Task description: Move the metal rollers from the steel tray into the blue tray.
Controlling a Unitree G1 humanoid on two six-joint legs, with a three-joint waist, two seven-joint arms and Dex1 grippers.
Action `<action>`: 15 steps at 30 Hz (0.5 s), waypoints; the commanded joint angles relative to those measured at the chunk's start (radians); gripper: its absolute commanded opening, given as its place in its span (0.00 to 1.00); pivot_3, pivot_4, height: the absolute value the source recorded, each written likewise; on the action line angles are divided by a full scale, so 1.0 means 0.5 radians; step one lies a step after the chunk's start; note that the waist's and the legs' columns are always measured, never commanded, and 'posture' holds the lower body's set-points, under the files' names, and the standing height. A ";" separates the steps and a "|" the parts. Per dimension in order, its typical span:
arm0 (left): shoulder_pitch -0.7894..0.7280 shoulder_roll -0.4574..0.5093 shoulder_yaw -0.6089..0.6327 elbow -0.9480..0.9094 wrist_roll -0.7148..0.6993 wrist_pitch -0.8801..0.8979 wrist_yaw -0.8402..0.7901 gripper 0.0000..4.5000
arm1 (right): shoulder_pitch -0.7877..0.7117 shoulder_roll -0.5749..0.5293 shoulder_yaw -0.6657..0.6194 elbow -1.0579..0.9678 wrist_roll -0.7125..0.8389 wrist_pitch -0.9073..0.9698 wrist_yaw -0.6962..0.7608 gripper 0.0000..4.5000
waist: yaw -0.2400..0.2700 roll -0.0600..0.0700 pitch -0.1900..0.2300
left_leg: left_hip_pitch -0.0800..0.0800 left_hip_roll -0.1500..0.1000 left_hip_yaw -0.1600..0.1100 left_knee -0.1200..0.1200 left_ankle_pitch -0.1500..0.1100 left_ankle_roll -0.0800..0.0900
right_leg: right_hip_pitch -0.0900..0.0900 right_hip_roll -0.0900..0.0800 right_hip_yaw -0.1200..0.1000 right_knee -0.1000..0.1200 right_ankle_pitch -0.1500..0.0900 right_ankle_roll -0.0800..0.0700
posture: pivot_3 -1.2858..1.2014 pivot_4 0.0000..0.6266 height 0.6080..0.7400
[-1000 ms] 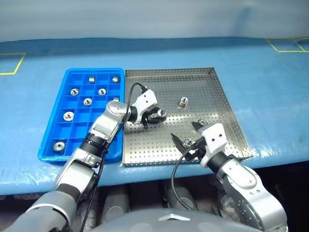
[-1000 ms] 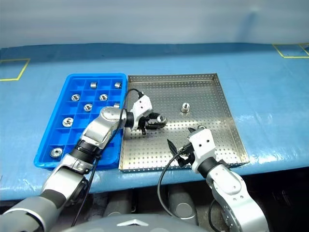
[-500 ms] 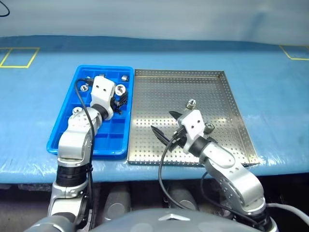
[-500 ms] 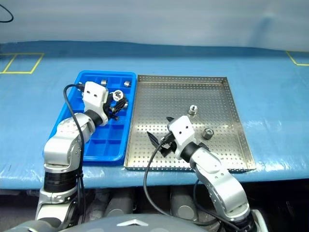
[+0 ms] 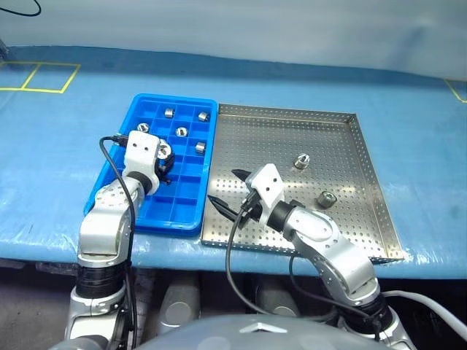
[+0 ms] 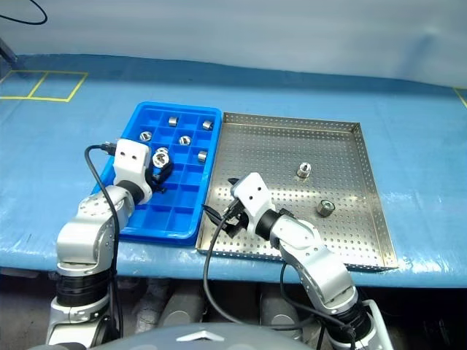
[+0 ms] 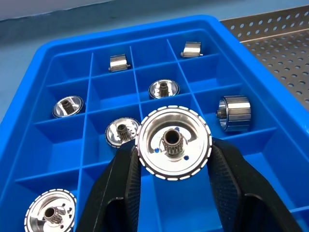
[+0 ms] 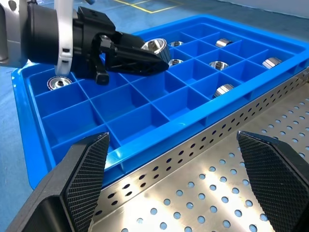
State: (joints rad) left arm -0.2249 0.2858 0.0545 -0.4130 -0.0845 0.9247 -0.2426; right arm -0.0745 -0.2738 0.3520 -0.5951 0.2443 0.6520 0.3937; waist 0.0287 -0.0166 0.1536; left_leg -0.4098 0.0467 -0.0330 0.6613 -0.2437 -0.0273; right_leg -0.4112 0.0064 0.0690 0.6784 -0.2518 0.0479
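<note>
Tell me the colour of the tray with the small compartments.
Bright blue; the blue tray shows best in the left wrist view.

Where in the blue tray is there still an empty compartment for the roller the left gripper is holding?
The blue tray is crowded toward its far end, where rollers already sit. The near rows, along the side beside the steel tray, are bare. The left gripper, shut on a roller, hangs over the middle.

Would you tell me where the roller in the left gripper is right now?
In the left wrist view, the roller is clamped in the left gripper, above the blue tray.
</note>
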 commanded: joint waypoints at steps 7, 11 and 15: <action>-0.012 0.075 -0.089 0.112 0.029 0.011 0.015 0.38 | 0.039 0.015 -0.012 -0.079 -0.015 -0.054 -0.037 1.00 | -0.021 0.000 0.000 | 0.000 0.000 0.000 -0.001 0.000 0.000 | 0.000 0.000 0.000 0.000 0.000 0.000 | 0.55 0.24 1.00; -0.012 0.087 -0.084 0.115 0.014 0.026 0.015 0.38 | 0.063 0.010 -0.017 -0.094 -0.020 -0.055 -0.057 1.00 | -0.033 0.000 0.000 | 0.001 0.000 0.001 0.000 0.000 0.000 | 0.000 0.000 0.001 0.000 0.000 0.000 | 0.55 0.24 1.00; -0.044 0.088 -0.061 0.080 -0.018 0.034 -0.003 0.60 | 0.070 0.011 -0.016 -0.099 -0.021 -0.055 -0.072 1.00 | -0.033 0.000 0.000 | 0.001 0.000 0.001 0.000 0.000 0.000 | 0.000 0.000 0.001 0.000 0.000 0.001 | 0.55 0.24 1.00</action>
State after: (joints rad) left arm -0.2326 0.3220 0.0139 -0.3539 -0.0879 0.9355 -0.2414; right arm -0.0393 -0.2719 0.3546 -0.6010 0.2366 0.6434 0.3630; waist 0.0120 -0.0164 0.1535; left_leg -0.4093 0.0468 -0.0327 0.6612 -0.2436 -0.0273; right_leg -0.4111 0.0064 0.0693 0.6787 -0.2520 0.0482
